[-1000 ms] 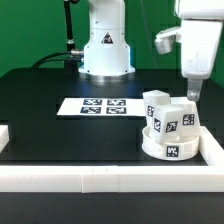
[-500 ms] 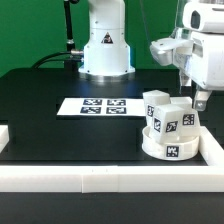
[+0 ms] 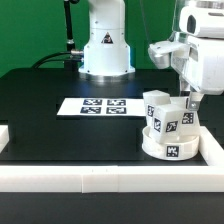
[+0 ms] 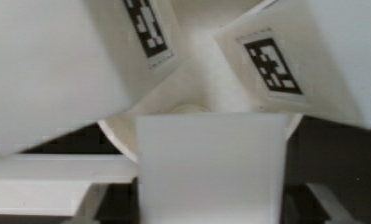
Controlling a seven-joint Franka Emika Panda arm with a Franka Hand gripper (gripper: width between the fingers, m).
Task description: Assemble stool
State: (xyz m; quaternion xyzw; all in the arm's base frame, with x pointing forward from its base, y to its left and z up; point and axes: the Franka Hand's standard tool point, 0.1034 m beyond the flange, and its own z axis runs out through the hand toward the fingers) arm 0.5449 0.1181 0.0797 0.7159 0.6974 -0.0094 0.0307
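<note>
The white stool stands at the exterior view's right: a round disc seat (image 3: 168,150) with three blocky tagged legs upright in it. One leg (image 3: 156,106) is at the left, one (image 3: 170,124) at the front and one (image 3: 190,119) at the right rear. My gripper (image 3: 190,102) hangs just over the right rear leg. In the wrist view the gripper (image 4: 207,205) is open, with a finger on each side of one leg (image 4: 207,165) and a dark pad close against it on both sides. The two other legs (image 4: 93,50) (image 4: 280,60) and a bit of the seat (image 4: 120,130) also show there.
The marker board (image 3: 97,106) lies flat on the black table to the left of the stool. White border rails run along the front (image 3: 100,178) and the right side (image 3: 214,150), close to the seat. The robot base (image 3: 106,50) stands at the back.
The gripper has come down and turned a little, from above the stool to just over the right rear leg. The stool has not moved.
</note>
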